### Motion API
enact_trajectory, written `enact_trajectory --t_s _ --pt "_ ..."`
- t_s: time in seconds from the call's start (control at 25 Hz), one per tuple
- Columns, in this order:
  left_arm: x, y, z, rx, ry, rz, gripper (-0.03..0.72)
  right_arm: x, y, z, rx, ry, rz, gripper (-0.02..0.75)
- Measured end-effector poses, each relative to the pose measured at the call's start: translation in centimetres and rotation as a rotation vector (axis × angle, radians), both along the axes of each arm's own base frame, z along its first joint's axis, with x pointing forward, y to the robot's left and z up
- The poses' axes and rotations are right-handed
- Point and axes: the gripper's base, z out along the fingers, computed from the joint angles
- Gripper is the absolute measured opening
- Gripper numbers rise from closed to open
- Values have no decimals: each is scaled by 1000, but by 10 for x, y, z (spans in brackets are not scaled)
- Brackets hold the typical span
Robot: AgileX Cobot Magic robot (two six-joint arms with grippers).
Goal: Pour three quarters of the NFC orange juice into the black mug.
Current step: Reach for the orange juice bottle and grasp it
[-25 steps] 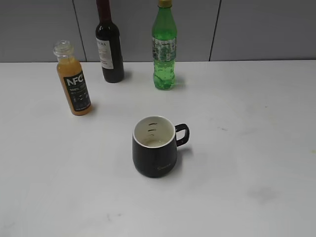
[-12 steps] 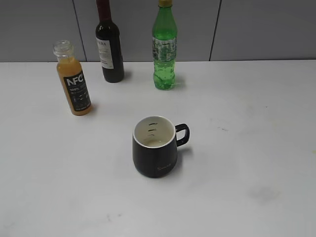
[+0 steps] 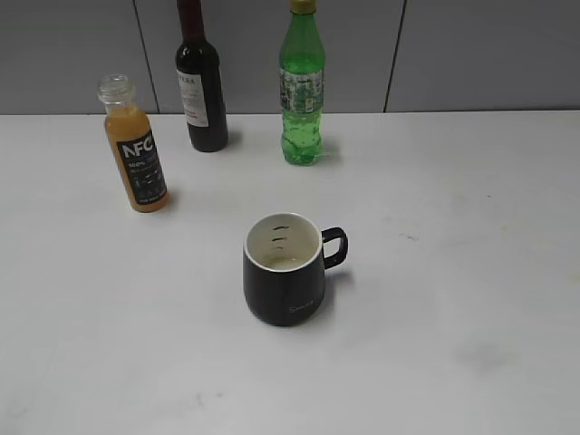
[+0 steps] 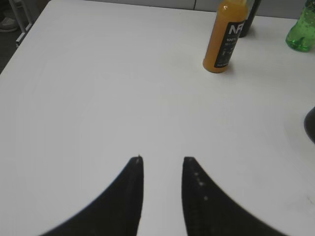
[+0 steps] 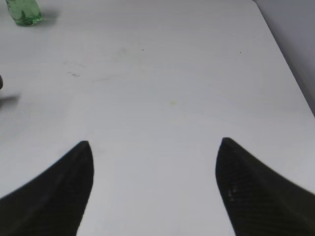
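The NFC orange juice bottle (image 3: 134, 149) stands upright and capless at the left of the white table, nearly full of orange liquid. It also shows in the left wrist view (image 4: 225, 35), far ahead of my left gripper (image 4: 162, 160), whose jaws are a little apart and empty over bare table. The black mug (image 3: 285, 270) stands at the middle, handle to the right, white inside; only its dark edge (image 4: 311, 125) shows in the left wrist view. My right gripper (image 5: 155, 145) is wide open and empty over bare table. Neither gripper shows in the exterior view.
A dark wine bottle (image 3: 200, 82) and a green soda bottle (image 3: 301, 86) stand at the back by the grey wall. The green bottle also shows in the left wrist view (image 4: 301, 32) and the right wrist view (image 5: 23, 12). The table's right edge (image 5: 288, 59) is close.
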Motion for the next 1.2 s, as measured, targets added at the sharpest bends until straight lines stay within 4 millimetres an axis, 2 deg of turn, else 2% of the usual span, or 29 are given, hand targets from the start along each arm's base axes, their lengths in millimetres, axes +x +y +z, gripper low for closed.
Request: enact_trajectory --t_s 0.88,0.96,1.08,1.2 --pt "0 0 0 0 0 0 230 0 0 0 0 0 0 585" --pt "0 0 0 1 0 0 293 0 0 0 0 0 0 585" --pt "0 0 0 -1 0 0 546 0 0 0 0 0 0 584" --pt "0 0 0 -1 0 0 625 0 0 0 0 0 0 584"
